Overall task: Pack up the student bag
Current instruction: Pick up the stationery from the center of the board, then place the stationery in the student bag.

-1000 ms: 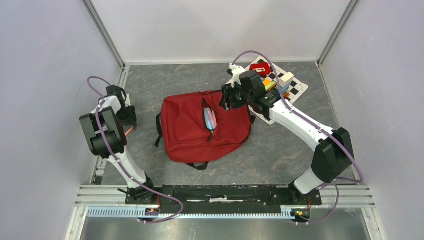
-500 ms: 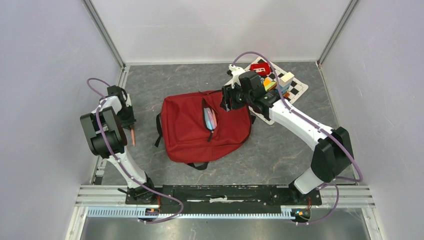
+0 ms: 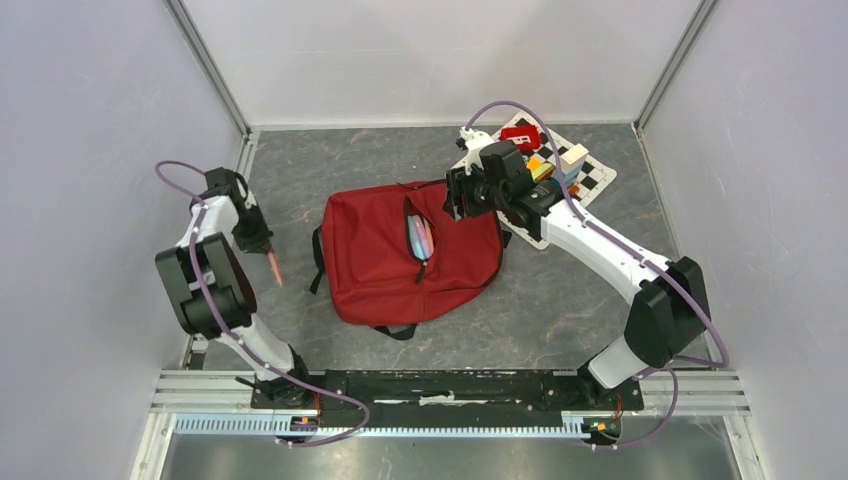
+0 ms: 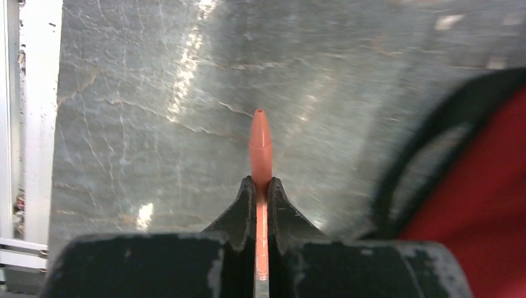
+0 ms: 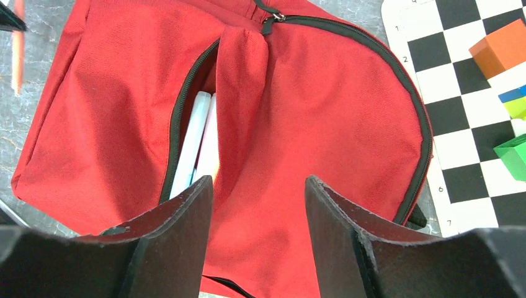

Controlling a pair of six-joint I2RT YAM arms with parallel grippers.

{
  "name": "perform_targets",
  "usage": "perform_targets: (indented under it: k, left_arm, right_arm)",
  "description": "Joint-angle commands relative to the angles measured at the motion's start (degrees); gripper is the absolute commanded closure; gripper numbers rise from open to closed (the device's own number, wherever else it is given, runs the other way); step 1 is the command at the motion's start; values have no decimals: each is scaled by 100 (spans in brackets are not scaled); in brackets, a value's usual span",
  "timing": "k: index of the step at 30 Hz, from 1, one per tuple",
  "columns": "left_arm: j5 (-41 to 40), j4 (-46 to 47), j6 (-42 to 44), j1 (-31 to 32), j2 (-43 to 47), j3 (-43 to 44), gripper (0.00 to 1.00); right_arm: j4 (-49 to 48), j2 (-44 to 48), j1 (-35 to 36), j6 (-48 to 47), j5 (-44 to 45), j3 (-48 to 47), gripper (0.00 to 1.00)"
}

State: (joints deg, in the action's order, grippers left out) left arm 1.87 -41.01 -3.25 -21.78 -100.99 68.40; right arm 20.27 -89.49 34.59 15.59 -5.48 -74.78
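The student bag (image 3: 405, 255) is laid flat near the middle of the grey marbled table (image 3: 560, 300), with a black strap (image 3: 395, 331) showing at its near edge. A zip opening is seen running near to far across the upper face. Pale blue and pink flat items (image 5: 198, 143) are tucked inside it, their upper edges showing in the slit.

To the left of the bag and apart from it, an orange pen (image 4: 260, 139) is pinched between the fingers of the left gripper (image 4: 261, 186). The jaws are pressed onto the barrel, and the tapered end is left sticking out past the fingertips. From above, the pen is seen slanting down toward the near right. Whether its tip touches the table cannot be told from these views.

Further back, the right gripper (image 5: 258, 186) is held above the far right part of the bag. Its fingers are spread wide and nothing is held between them. The red fabric and the zip opening are seen just below the gap.

At the far right, a checkered board (image 5: 459, 81) is laid on the table, with its near left edge tucked just beside the bag. Coloured blocks are set on it, among them an orange block (image 5: 503, 46) and a green block (image 5: 515, 155).
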Motion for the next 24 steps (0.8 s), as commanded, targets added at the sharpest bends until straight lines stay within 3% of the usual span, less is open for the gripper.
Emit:
perform_targets:
  k: [1, 6, 12, 16, 24]
  left_arm:
    - [1104, 41, -995, 39, 1153, -15, 98]
    - [1460, -73, -1768, 582, 2115, 109, 98]
    - [1339, 334, -3144, 2508, 2713, 136, 98]
    - [995, 1358, -4098, 3669, 2676, -173, 98]
    - [647, 2198, -4645, 4678, 1767, 91, 98]
  right_arm:
    - [-161, 317, -16, -148, 153, -34, 39]
    - [-234, 455, -14, -210, 170, 140, 39]
    - [-347, 598, -15, -251, 172, 304, 39]
    - [-481, 769, -15, -198, 171, 494, 39]
    - [-558, 1105, -14, -229, 253, 817, 38]
